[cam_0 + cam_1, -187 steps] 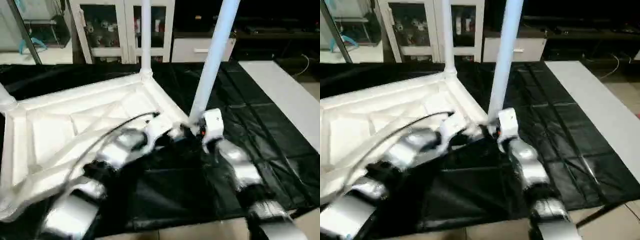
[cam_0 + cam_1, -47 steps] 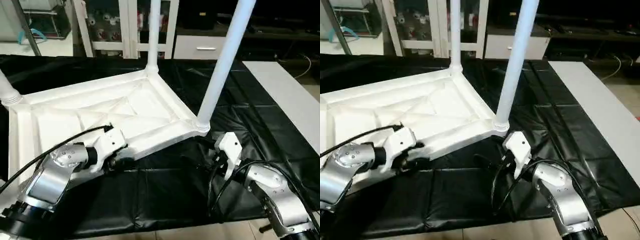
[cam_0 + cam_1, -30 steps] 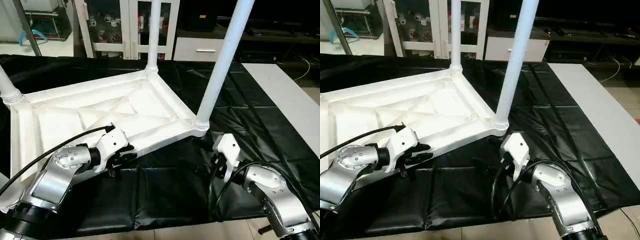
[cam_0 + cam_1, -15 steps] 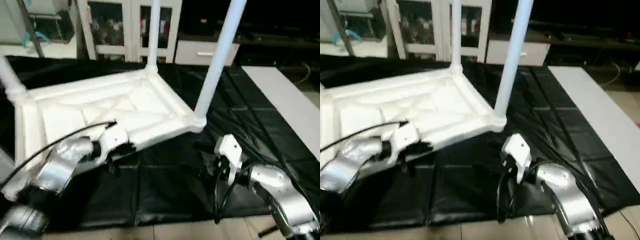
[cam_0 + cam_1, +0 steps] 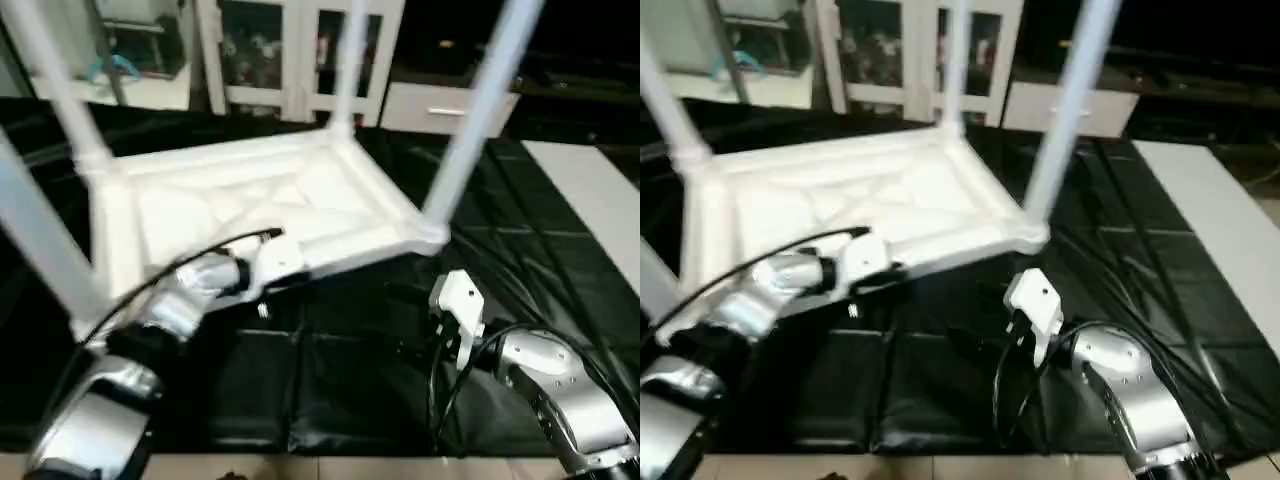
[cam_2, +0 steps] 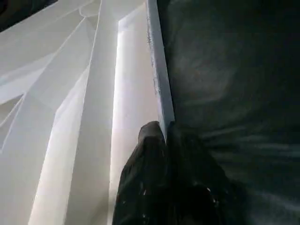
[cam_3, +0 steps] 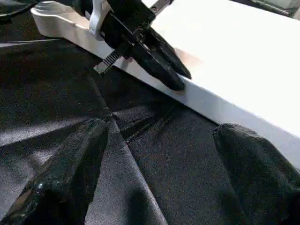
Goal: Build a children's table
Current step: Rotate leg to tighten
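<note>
Upside down on the black sheet [image 5: 520,260], the white plastic children's table [image 5: 300,200] looks light and stiff; left gripper [image 7: 161,61] pinches its slippery rim, right gripper [image 7: 154,159] gapes empty nearby.

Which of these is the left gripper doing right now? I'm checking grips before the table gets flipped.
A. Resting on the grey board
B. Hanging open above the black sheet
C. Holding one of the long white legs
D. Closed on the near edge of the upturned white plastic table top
D: the left gripper has its black fingers pinched together on the near rim of the upturned white plastic table top, as both wrist views show.
</note>
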Tool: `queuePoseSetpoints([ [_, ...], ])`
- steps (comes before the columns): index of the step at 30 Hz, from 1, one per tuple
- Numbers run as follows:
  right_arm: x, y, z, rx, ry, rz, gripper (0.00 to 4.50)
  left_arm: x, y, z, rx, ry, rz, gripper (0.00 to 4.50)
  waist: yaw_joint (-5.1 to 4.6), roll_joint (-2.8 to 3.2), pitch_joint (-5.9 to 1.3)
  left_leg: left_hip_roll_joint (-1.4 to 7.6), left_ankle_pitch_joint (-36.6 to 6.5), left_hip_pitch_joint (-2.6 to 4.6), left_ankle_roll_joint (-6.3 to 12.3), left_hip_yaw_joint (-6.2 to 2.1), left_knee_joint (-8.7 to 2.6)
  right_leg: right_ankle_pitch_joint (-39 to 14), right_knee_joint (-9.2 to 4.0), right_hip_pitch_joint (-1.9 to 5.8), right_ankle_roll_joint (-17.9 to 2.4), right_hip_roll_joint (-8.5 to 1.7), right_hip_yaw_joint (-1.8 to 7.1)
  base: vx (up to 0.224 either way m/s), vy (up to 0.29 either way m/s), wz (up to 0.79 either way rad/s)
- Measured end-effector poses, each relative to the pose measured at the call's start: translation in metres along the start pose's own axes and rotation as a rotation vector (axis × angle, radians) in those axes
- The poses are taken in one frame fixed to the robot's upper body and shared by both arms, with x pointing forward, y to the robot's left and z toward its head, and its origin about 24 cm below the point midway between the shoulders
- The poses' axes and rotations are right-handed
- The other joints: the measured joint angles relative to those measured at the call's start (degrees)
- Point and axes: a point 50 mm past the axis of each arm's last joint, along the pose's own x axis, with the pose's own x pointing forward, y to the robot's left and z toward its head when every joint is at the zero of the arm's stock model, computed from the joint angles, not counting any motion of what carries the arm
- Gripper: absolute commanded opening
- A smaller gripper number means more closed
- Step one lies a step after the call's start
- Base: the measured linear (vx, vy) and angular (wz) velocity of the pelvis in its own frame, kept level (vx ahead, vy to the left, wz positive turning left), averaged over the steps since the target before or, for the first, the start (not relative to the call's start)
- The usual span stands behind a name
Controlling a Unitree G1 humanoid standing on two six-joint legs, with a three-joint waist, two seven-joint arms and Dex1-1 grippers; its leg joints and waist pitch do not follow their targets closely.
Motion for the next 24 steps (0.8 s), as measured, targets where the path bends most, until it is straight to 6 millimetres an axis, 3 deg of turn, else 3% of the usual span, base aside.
queuePoseSetpoints([
  [5, -0.001, 0.000, -0.003, -0.007, -0.007, -0.004, 3.97, 0.020, -0.014, 0.015, 0.040, -0.096, -0.056, 0.00, 1.03, 0.05, 0.03, 0.01, 0.1, 0.01, 0.19, 0.01, 0.00, 0.0, 0.02, 0.00, 0.0, -0.02, -0.02, 0.000, 0.000, 0.00],
  [8, -0.001, -0.001, -0.008, 0.006, 0.004, -0.011, 3.97, 0.028, -0.022, 0.022, 0.054, -0.146, -0.079, 0.00, 0.89, 0.11, 0.08, 0.01, 0.2, 0.01, 0.15, 0.01, 0.01, 0.1, 0.03, 0.00, 0.0, -0.02, -0.02, 0.000, 0.000, 0.00],
  [13, -0.001, -0.002, -0.011, 0.006, 0.007, -0.017, 3.97, 0.039, -0.028, 0.030, 0.070, -0.197, -0.024, 0.00, -0.30, 0.18, 0.16, 0.06, 0.2, -0.05, 0.14, -0.01, 0.01, 0.1, 0.03, -0.05, 0.0, 0.03, -0.05, 0.000, 0.000, 0.00],
  [15, -0.001, -0.002, -0.011, 0.004, 0.007, -0.018, 3.97, 0.042, -0.017, 0.042, 0.083, -0.227, 0.061, 0.00, -0.79, 0.02, 0.22, 0.10, 0.2, -0.08, 0.15, -0.05, 0.04, 0.1, 0.03, -0.05, 0.0, 0.06, -0.09, 0.000, 0.000, 0.00],
  [18, -0.001, -0.002, -0.011, -0.003, 0.006, -0.018, 3.97, 0.036, 0.008, 0.061, 0.119, -0.261, 0.140, 0.41, -1.60, 0.07, 0.17, 0.08, 0.2, 0.05, 0.14, -0.04, 0.03, 0.1, 0.02, 0.02, 0.0, 0.06, -0.06, 0.000, 0.000, 0.00],
  [20, -0.001, -0.002, -0.011, -0.005, 0.003, -0.023, 3.97, 0.031, 0.014, 0.062, 0.038, -0.305, 0.199, 0.43, -2.28, 0.09, 0.16, 0.09, 0.2, 0.06, 0.14, -0.03, 0.01, 0.1, 0.02, 0.01, 0.0, 0.08, -0.07, 0.000, 0.000, 0.00],
  [24, 0.003, 0.000, -0.010, 0.002, -0.015, -0.044, 3.97, 0.023, 0.007, 0.052, -0.071, -0.377, 0.250, 0.77, -2.50, 0.18, 0.18, 0.14, 0.2, 0.04, 0.16, -0.05, -0.02, 0.1, 0.01, -0.02, 0.0, 0.14, -0.07, 0.000, 0.000, 0.00],
])
